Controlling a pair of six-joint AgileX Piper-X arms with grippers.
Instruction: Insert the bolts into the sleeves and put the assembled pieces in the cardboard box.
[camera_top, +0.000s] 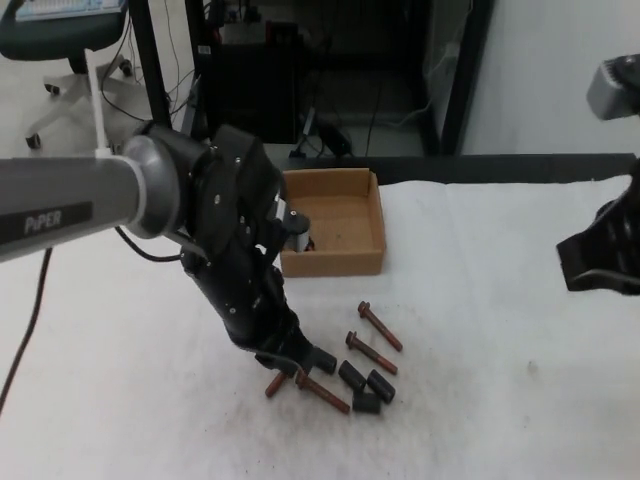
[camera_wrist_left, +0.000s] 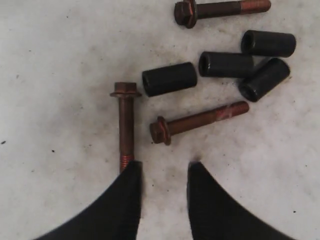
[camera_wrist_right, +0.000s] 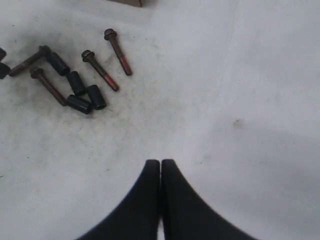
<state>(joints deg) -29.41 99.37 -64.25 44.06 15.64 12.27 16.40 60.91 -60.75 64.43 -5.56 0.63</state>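
Left pincer (camera_wrist_left: 164, 167) — black, two-fingered, parted by a moderate gap and holding nothing; it hangs low over the white cloth-covered desk (camera_wrist_left: 60, 50) at the edge of the loose parts. Copper-brown flanged steel bolt (camera_wrist_left: 125, 125): lies flat, its reddish threaded tip just at one finger, head pointing away; probably the piece to take. Suggested handling: shift sideways so both fingers straddle the shank, then close across it near mid-length, leaving the threaded end free to enter a sleeve. Second brown bolt (camera_wrist_left: 197, 120): lies near, head close to the first bolt's shank, so a careless approach could nudge it. Third brown bolt (camera_wrist_left: 220, 9): farther off. Four short black cylindrical sleeves (camera_wrist_left: 170, 78): all on their sides, three bunched close, the fourth slightly apart and likely the easiest to lift. Right pincer (camera_wrist_right: 160, 165): fingers pressed together, empty, over bare desk well apart from the parts. Open brown cardboard box (camera_top: 330, 262): stands behind the parts, partly hidden by the left arm — its contents cannot be told.
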